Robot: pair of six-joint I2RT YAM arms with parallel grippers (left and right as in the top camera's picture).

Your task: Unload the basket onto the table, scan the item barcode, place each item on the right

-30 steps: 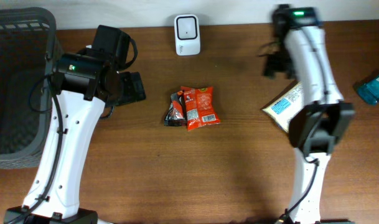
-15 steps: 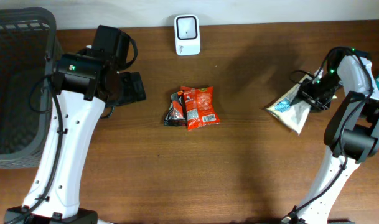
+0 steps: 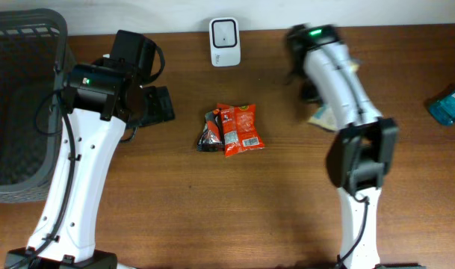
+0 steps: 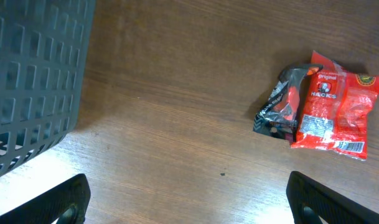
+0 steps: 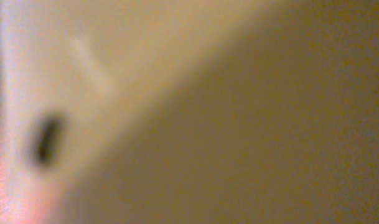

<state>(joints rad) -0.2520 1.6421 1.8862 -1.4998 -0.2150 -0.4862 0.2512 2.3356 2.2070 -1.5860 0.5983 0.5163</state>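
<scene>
Colours, placed from the scanner (image 3: 225, 41).

- Scanner: white shell, light grey window with a dark outline in its face.
- Table (image 3: 175, 217): mid-brown wood, fine grain running lengthwise.
- Red packet (image 3: 242, 128), in front of the scanner: bright red-orange, white lettering, small gold round emblem, white barcode panel with black bars.
- Dark packet (image 3: 209, 134), in front and slightly left of the scanner: black, one red streak, flecks of white print.
- Basket (image 3: 22, 97), far left of the scanner: dark grey, open square grid.
- Pale packet (image 3: 320, 116), right of the scanner: cream with a blue patch.
- Teal item (image 3: 450, 104), far right of the scanner: teal-blue.
- My left arm (image 3: 85, 172) and right arm (image 3: 339, 82): white shells, black joints, a green light on each.
- My right wrist view: blurred cream and olive-brown, one dark oval spot.
</scene>
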